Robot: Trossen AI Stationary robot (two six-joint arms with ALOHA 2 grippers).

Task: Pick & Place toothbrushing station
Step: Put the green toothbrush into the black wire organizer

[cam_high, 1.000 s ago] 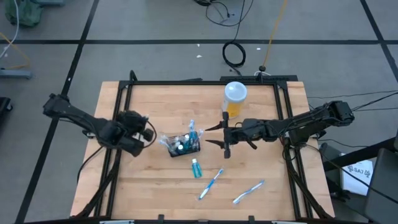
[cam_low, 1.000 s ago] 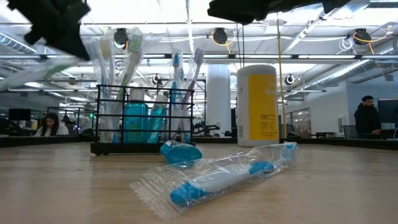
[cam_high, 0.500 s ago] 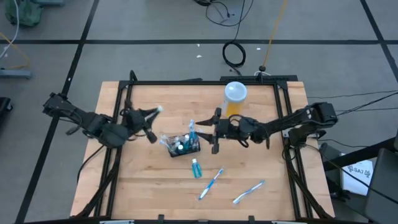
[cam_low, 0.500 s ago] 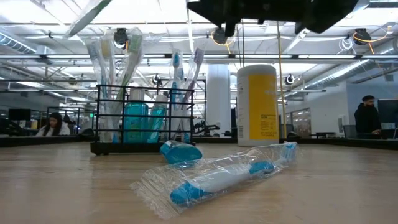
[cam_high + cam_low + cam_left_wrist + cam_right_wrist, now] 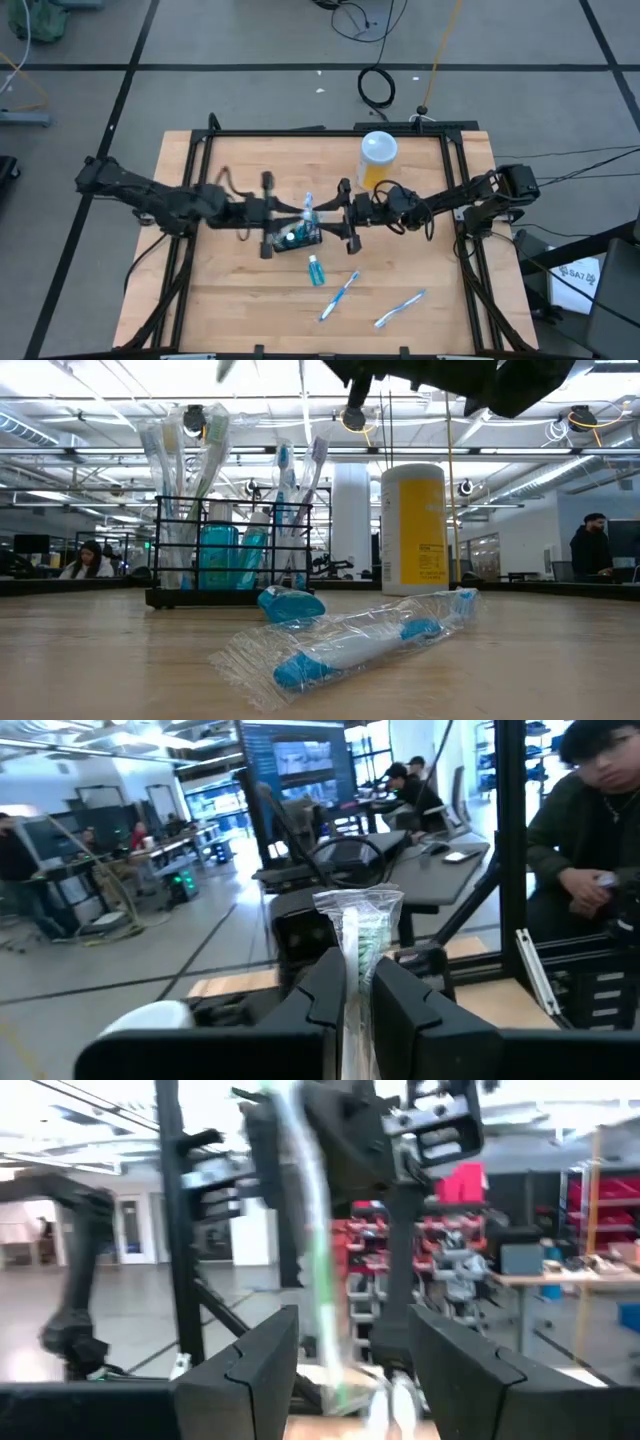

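Black wire basket [image 5: 297, 236] stands mid-surface [image 5: 420, 315] already holding several toothbrushes and teal tubes, so the task looks partly done. Still loose in front of it lie one teal tube [image 5: 315, 271] and two wrapped toothbrushes [image 5: 339, 297] [image 5: 400, 308]. The left pincer [image 5: 345, 995] is clamped on a wrapped toothbrush [image 5: 358, 930] high above the basket, while the right pincer [image 5: 350, 215] hangs spread right next to the left one.

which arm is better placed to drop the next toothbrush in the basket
Likely the left. The left gripper is shut on a wrapped toothbrush high above the basket. The right gripper is open right next to the left one.
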